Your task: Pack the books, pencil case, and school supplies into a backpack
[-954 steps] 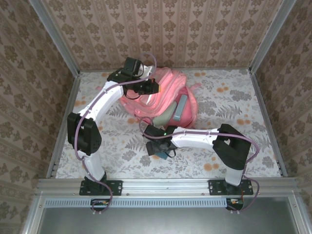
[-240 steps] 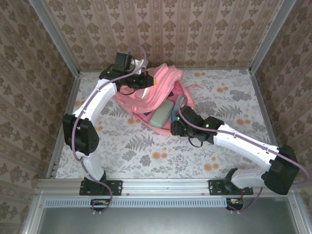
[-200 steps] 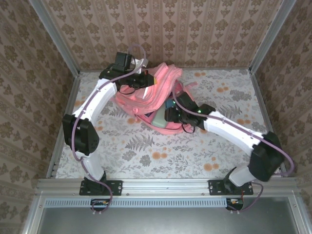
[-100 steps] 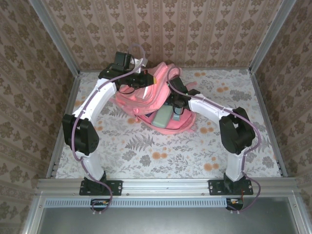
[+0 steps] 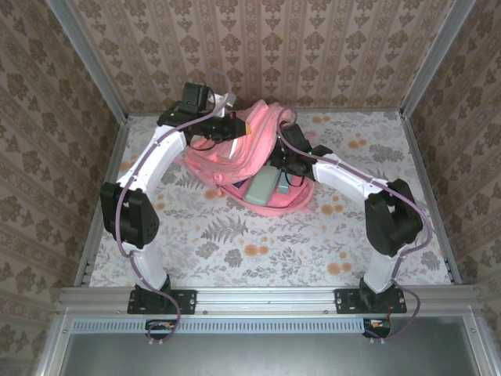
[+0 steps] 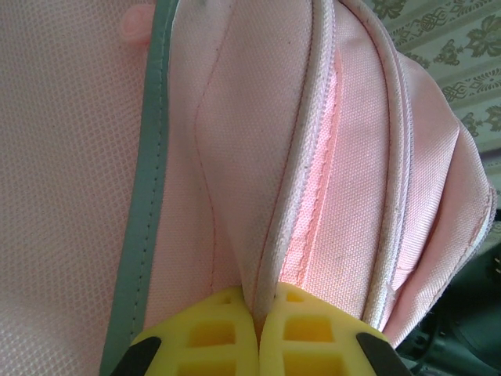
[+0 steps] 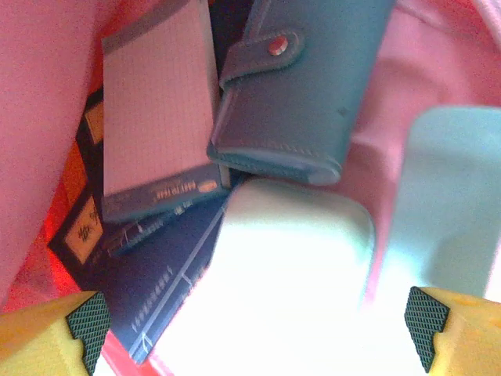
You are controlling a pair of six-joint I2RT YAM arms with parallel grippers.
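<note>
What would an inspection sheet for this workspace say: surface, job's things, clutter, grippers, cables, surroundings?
Surface: floral-print table.
Job's things: pink backpack lies open. In its opening are the books, a dark-teal snap pad, the mint pencil case and a pale-teal box.
Clutter: nothing seen.
Grippers: left gripper shut on a backpack seam. Right gripper open above the pencil case.
Cables: purple cables run along both arms, and no snag is visible.
Surroundings: patterned walls, metal frame.
</note>
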